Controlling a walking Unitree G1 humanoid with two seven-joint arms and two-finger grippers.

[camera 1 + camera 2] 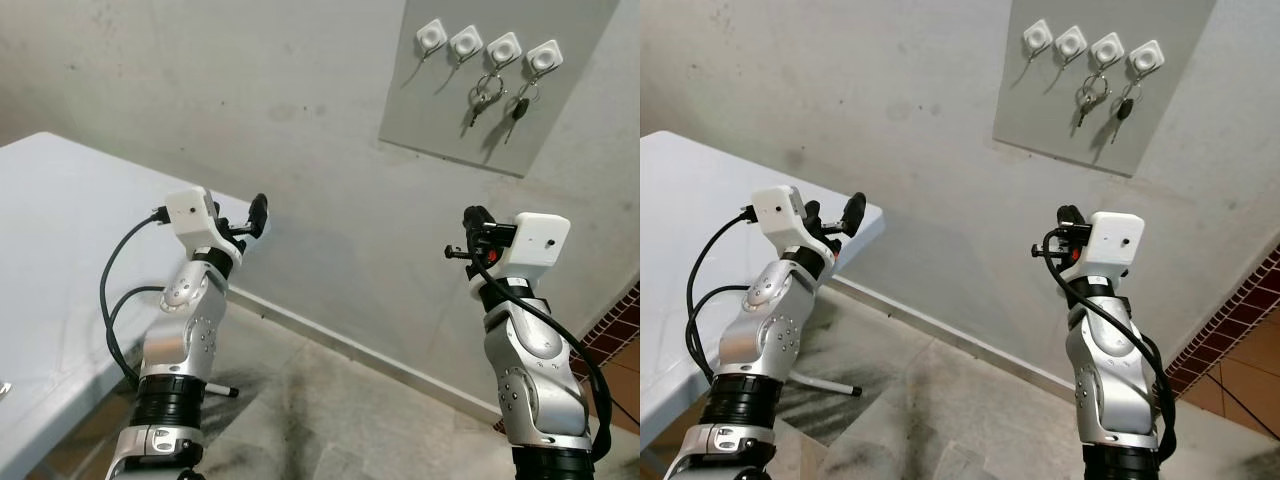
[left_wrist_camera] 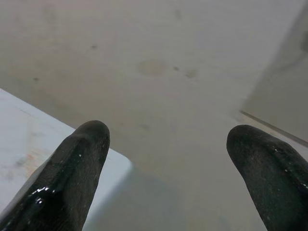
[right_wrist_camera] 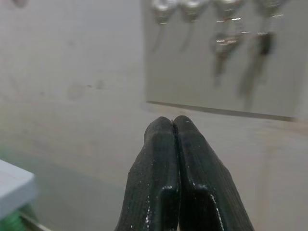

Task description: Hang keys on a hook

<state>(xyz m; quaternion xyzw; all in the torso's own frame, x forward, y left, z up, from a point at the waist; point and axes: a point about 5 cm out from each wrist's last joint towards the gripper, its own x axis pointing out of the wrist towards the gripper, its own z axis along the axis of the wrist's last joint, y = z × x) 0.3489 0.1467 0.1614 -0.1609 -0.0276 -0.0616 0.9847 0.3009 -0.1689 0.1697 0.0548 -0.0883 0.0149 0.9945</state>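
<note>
A grey board point(image 1: 500, 80) is sitting high on the wall, carrying four white hooks point(image 1: 490, 45) in a row. Two of these, the pair farthest from the white surface point(image 1: 60, 250), are each bearing keys. The silver key bunch point(image 1: 484, 98) is hanging from the third hook, counting from the surface's side, its long axis running down the board and leaning a little toward the surface. The black-headed key point(image 1: 520, 108) is dangling from the last hook, likewise pointing downward along the board. The other two hooks are holding nothing.

Well below the board, the right pincer point(image 3: 174, 144) is pointing up at it with its two black fingers pressed together, gripping nothing. The left pincer point(image 2: 166, 154) is hovering farther from the board, over the corner of the surface, its fingers spread wide apart and empty, aiming at the bare wall.
</note>
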